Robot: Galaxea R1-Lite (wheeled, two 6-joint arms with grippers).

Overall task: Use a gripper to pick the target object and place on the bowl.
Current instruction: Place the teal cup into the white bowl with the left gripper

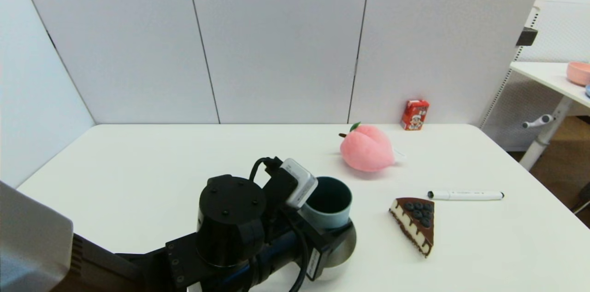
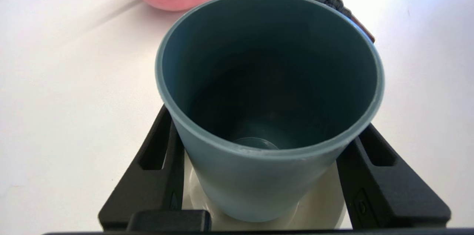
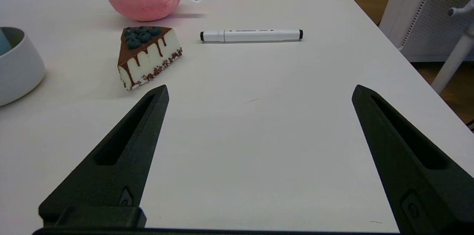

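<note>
The light blue-grey cup [image 1: 328, 216] with a dark teal inside stands upright between the fingers of my left gripper [image 1: 332, 236], near the table's front middle. In the left wrist view the gripper [image 2: 264, 118] is shut on the cup [image 2: 259, 175], with a black finger [image 2: 159, 175] pressed against each side. The cup's base is down inside the off-white bowl [image 2: 326, 207]; I cannot tell whether it rests on the bowl's floor. In the head view only the bowl's right rim [image 1: 346, 247] shows from under the gripper. My right gripper [image 3: 261, 88] is open and empty, low over bare table to the right, out of the head view.
A chocolate cake slice [image 1: 417, 223] lies right of the bowl, a white marker [image 1: 465, 195] beyond it. A pink plush peach [image 1: 366, 148] sits behind the cup, a red carton [image 1: 415, 115] at the back wall. The right wrist view shows the bowl's side [image 3: 18, 68].
</note>
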